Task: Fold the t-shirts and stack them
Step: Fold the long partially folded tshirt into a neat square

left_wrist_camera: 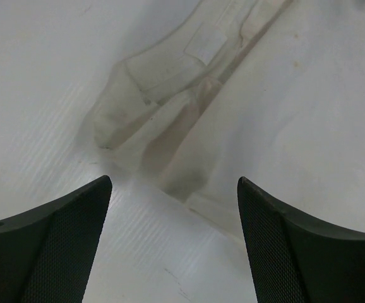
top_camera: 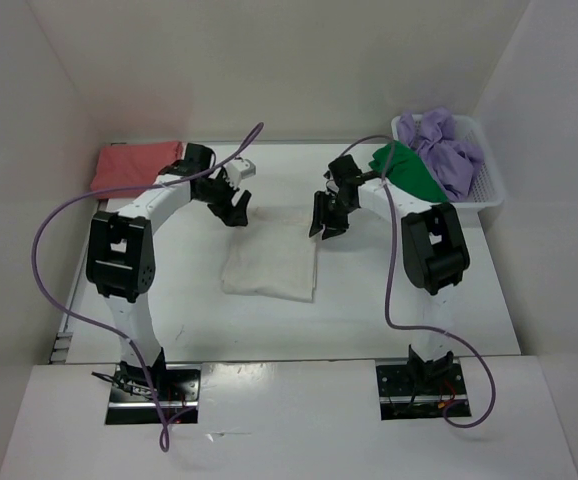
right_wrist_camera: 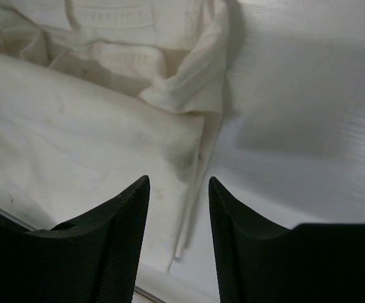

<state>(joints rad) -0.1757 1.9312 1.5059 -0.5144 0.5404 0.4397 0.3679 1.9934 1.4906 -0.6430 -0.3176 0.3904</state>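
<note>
Cream shirt (top_camera: 269, 265): folded flat on desk (top_camera: 369, 315), likely awaiting stacking.
Left end effector (top_camera: 235, 212): spread, empty.
Right end effector (top_camera: 325, 225): parted, empty.

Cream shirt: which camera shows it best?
The top external view: the whole folded cream shirt is visible there. The left wrist view shows only a creased part; the right wrist view shows one folded corner.

Left arm (top_camera: 119, 255) bent at the elbow and reaching inward, left gripper (top_camera: 237, 214) pointing down with jaws spread wide, right arm (top_camera: 434, 245) mirroring it, right gripper (top_camera: 325, 229) angled down, jaws parted narrowly, neither gripping anything
</note>
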